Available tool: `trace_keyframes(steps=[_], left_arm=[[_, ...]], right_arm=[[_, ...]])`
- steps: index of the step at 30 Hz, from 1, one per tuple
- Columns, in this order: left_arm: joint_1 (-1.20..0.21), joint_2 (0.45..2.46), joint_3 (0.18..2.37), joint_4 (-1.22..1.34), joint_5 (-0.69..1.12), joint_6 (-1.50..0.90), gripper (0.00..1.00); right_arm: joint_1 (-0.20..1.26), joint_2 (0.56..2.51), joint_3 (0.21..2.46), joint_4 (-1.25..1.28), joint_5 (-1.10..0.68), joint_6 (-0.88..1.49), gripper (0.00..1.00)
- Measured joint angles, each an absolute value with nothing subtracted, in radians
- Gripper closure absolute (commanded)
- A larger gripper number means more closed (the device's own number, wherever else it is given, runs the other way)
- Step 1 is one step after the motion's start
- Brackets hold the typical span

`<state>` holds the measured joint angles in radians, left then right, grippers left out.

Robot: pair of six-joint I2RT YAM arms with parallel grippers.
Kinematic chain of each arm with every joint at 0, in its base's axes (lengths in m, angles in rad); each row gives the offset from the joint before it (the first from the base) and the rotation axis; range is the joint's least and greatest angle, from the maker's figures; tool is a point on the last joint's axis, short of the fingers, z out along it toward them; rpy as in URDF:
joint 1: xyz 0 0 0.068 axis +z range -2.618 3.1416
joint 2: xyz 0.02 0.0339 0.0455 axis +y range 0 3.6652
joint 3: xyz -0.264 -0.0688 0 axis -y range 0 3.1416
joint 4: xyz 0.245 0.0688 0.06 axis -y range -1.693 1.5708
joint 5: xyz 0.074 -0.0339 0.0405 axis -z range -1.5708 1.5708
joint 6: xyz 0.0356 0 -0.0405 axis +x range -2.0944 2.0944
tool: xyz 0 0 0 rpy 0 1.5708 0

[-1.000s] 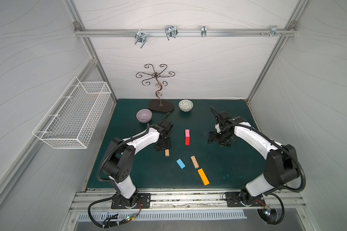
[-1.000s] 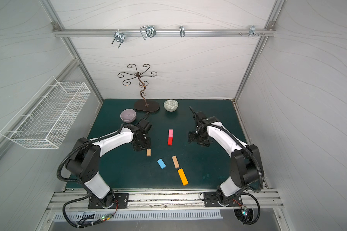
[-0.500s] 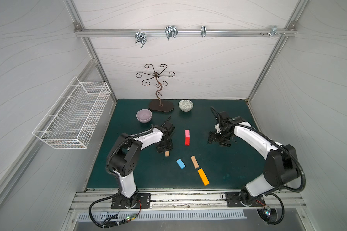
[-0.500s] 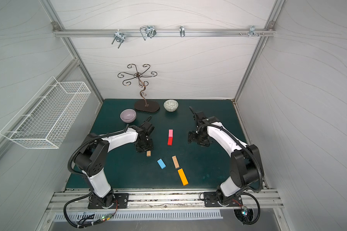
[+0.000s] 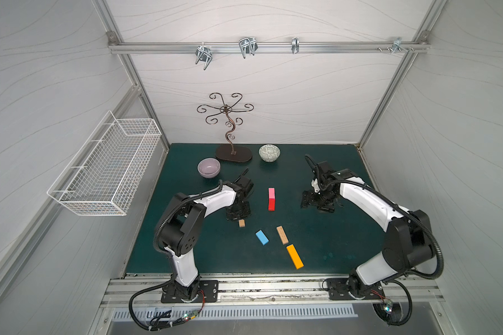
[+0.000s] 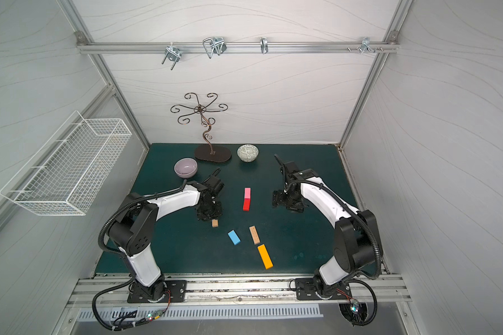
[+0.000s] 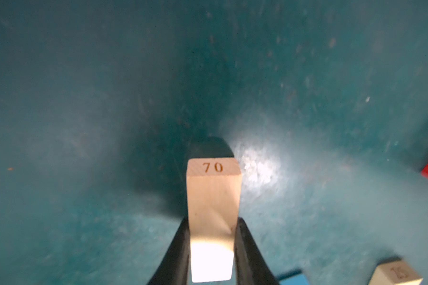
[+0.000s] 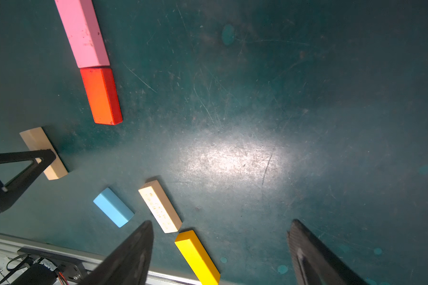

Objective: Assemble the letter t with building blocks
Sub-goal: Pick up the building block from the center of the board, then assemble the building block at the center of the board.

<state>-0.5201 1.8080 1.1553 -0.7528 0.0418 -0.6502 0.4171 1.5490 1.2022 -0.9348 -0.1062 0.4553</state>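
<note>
In both top views the pink block and red block lie end to end in a line mid-mat. Nearer the front lie the light blue block, a tan block and the orange block, all apart from each other. My left gripper is shut on the second tan block, marked 70, whose end pokes out below the gripper on the mat. My right gripper hangs open and empty over bare mat, right of the pink-red line.
A purple bowl, a patterned bowl and a metal jewellery stand stand at the back of the mat. A white wire basket hangs on the left wall. The metal rail runs along the front edge.
The left gripper's jaws have closed onto the tan block marked 70, and the left arm's elbow has shifted slightly. The right arm and the other blocks have not moved.
</note>
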Motion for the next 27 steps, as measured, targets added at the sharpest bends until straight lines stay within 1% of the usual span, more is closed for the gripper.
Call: trace_keyframes(steps=[4, 7, 12, 15, 18, 22, 27], left_arm=[[-0.52, 1.823, 1.289, -0.831, 0.026, -0.537, 0.92], [-0.519, 1.835, 1.407, -0.848, 0.018, -0.364, 0.91], [-0.487, 1.847, 1.496, -0.858, 0.025, -0.127, 0.89], [-0.475, 1.883, 1.558, -0.881, 0.01, 0.02, 0.9], [-0.47, 1.936, 1.64, -0.916, -0.012, 0.189, 0.89], [-0.477, 1.965, 1.638, -0.921, 0.022, 0.468, 0.86], [-0.456, 2.016, 1.661, -0.976, 0.121, 0.708, 0.85]], right_arm=[[0.417, 1.545, 1.202, -0.933, -0.109, 0.455, 0.14], [0.417, 1.545, 1.202, -0.932, -0.111, 0.454, 0.14], [0.417, 1.54, 1.203, -0.926, -0.117, 0.452, 0.14], [0.417, 1.54, 1.203, -0.926, -0.12, 0.444, 0.14], [0.417, 1.54, 1.207, -0.926, -0.12, 0.435, 0.14], [0.417, 1.54, 1.21, -0.925, -0.125, 0.428, 0.14], [0.416, 1.54, 1.21, -0.925, -0.136, 0.427, 0.14]])
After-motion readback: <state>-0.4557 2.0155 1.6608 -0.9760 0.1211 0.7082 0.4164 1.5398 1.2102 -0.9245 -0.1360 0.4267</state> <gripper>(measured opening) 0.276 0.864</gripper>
